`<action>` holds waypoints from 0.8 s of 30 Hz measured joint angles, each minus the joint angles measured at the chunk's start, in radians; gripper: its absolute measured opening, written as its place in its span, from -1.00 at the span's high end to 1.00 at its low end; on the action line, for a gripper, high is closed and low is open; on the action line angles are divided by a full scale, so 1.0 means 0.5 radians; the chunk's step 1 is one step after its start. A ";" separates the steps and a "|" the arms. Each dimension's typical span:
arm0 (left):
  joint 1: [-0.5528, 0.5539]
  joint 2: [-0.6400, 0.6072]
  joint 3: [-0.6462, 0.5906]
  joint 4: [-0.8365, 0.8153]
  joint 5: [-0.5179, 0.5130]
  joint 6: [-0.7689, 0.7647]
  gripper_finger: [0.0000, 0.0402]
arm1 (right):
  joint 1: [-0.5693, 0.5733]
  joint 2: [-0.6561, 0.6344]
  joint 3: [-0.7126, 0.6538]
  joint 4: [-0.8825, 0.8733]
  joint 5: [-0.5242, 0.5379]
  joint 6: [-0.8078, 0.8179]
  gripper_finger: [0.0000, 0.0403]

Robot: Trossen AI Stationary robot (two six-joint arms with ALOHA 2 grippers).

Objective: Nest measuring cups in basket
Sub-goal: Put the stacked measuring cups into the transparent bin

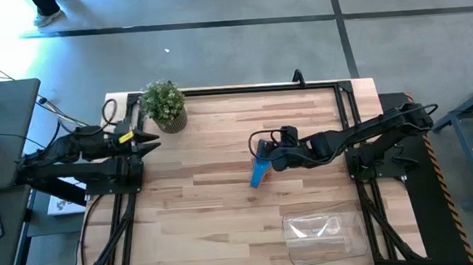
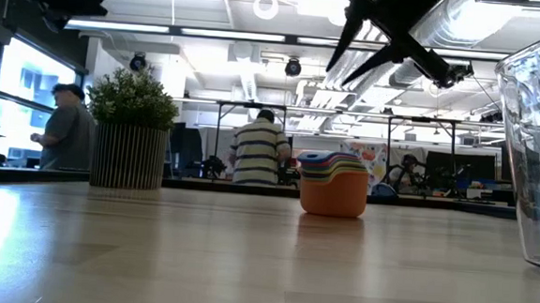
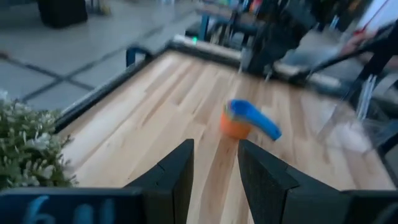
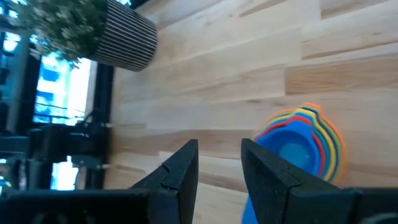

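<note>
A pale wooden table (image 1: 221,150) framed by dark rails stands in an open workshop hall, where people sit and stand at benches behind. Near its centre sits the nested stack of coloured plastic measuring cups (image 1: 260,166), orange outermost and blue on top, its blue handle pointing toward six o'clock. The right gripper (image 1: 262,141) hovers just at the stack's twelve o'clock, fingers spread, holding nothing. The clear rectangular plastic basket (image 1: 324,233) lies at about five o'clock from the cups, well apart. The left gripper (image 1: 155,139) waits at nine o'clock, fingers spread, beside a small potted plant in a ribbed pot (image 1: 165,106).
</note>
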 joint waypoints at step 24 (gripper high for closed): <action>-0.002 -0.421 -0.712 0.934 0.007 -0.058 0.43 | 0.002 0.002 0.001 0.152 0.138 0.000 0.43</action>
